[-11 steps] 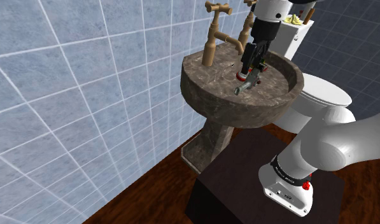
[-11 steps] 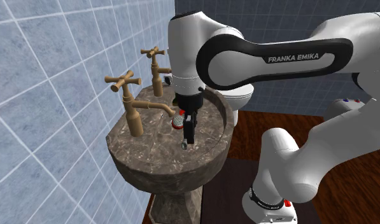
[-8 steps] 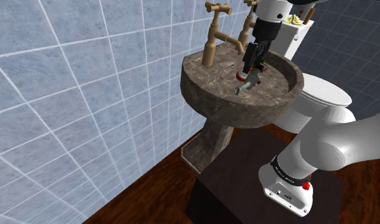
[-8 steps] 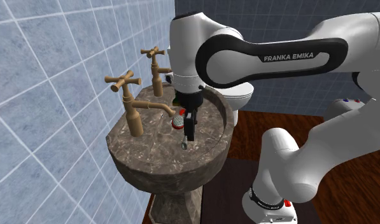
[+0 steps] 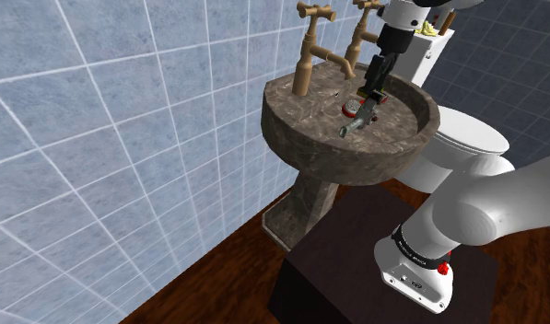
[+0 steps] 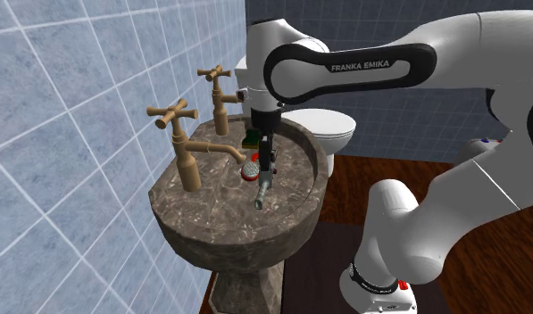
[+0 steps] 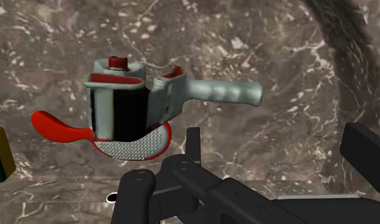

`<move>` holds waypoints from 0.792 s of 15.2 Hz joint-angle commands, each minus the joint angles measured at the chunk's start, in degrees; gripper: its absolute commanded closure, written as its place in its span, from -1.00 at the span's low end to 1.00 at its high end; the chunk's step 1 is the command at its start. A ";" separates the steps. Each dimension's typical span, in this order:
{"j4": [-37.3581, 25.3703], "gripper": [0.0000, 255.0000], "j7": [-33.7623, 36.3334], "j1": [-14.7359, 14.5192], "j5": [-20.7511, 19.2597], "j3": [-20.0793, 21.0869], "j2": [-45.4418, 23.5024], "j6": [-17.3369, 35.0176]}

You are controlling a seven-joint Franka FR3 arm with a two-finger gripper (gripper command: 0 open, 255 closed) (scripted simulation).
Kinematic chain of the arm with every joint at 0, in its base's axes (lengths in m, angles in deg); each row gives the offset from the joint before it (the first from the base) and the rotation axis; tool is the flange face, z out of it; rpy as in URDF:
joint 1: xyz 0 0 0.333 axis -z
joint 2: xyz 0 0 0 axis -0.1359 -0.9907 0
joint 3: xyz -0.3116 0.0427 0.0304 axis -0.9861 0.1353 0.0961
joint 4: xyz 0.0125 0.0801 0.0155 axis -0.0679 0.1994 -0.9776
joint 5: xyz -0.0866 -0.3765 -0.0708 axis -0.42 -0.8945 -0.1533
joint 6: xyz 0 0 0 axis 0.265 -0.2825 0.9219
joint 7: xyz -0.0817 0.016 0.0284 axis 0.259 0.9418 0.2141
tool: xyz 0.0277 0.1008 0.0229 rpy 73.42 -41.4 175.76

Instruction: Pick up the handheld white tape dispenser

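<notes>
Shoulder view first: the tape dispenser (image 5: pixel 358 117) lies in the bowl of the dark marbled sink (image 5: pixel 300 120), near its middle and at about seven o'clock from my pincer (image 5: pixel 374 85), which hangs just above it without touching. The arm climbs from the stand at five o'clock, then drops steeply onto the sink from one o'clock. In the second exterior view the wrist points almost straight down. The pincer (image 6: pixel 270 165) sits at about twelve o'clock of the dispenser (image 6: pixel 252 171), whose grey handle trails toward six o'clock across the open floor of the basin. On the wrist view the fingers (image 7: pixel 363 156) stand well apart, so the pincer (image 7: pixel 277 147) is open and gripping nothing. The dispenser (image 7: pixel 150 105) lies ahead of the tips, not between them. I'd judge it light, rigid and a bit slick, with the roll end the heavier. The red handle and bristled pad are a separate brush, so I'd clamp across the ribbed handle (image 7: pixel 223 93), close to the housing.
</notes>
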 commanded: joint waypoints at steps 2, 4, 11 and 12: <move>-1.56 -1.00 -5.06 0.36 -0.94 -4.22 -3.27 2.81; -3.33 -1.00 -8.54 0.41 -1.12 -7.12 -5.90 4.34; -5.48 -1.00 -15.71 0.10 -0.35 -13.15 -12.02 9.36; -4.81 -1.00 -15.77 0.12 -0.38 -13.29 -12.14 10.14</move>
